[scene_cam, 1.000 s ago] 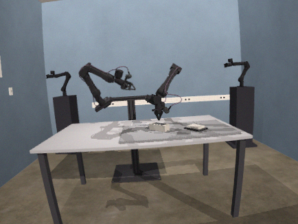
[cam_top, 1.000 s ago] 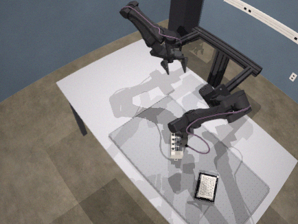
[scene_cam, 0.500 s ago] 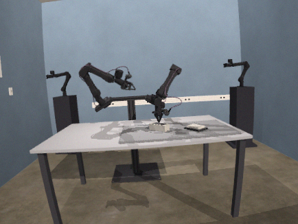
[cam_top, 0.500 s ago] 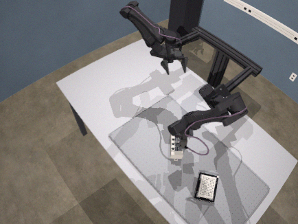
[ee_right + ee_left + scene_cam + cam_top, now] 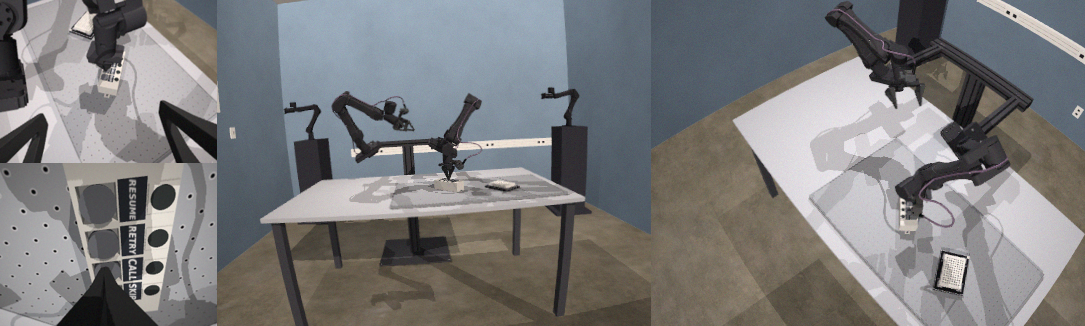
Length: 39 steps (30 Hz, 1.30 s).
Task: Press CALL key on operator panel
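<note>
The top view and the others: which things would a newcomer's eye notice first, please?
Probably first the left gripper, closed, pointing down at the pale key panel, its tip in front of the CALL key in the left wrist view. Next, the right gripper, wide open above the table. In the top view, a black-framed white tray also stands out.

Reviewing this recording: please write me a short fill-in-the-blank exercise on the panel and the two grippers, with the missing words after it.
On the operator panel, the label between RETRY and SKIP reads ____.
The left gripper's fingertips are over the panel and stand ____.
The right gripper stands ____.
The number of lamps lit is ____.

Missing words: CALL; shut; open; zero.
</note>
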### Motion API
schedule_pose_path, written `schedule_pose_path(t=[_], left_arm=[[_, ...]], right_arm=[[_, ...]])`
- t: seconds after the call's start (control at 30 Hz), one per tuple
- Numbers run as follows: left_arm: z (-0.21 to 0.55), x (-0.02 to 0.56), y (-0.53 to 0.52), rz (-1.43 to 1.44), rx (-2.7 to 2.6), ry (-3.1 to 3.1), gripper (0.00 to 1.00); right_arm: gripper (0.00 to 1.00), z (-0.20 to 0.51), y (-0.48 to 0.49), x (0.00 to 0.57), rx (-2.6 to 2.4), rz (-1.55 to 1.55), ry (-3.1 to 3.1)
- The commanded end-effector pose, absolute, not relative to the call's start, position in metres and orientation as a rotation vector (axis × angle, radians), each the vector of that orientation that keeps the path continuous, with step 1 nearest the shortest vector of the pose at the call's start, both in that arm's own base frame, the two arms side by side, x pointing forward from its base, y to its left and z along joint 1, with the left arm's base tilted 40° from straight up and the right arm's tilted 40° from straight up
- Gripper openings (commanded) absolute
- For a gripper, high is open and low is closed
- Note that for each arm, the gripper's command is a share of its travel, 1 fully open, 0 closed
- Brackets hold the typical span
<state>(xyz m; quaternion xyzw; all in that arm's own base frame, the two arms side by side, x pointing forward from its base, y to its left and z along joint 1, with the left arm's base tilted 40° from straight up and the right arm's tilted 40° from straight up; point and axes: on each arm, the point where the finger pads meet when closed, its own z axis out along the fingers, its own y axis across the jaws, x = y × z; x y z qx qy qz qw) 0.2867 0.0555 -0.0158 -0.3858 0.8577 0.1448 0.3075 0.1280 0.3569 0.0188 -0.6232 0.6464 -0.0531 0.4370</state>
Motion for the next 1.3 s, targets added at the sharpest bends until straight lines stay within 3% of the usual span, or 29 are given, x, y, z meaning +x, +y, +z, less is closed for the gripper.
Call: schedule_pose_path(t=[0.0,0.63,1.27], left_arm=[[-0.022,0.287,0.056,0.375,-1.01,2.277,0.0],[-0.03,0.291,0.061,0.377,-1.009,2.28,0.0],[0.019,0.258,0.036,0.436,-1.056,2.277,0.0]], right_arm=[[1.0,0.018,0.357,0.124,-1.57,-0.12,1.596],[1.0,0.018,0.357,0.124,-1.57,-0.12,1.596],[1.0,0.018,0.357,0.124,-1.57,-0.12,1.596]])
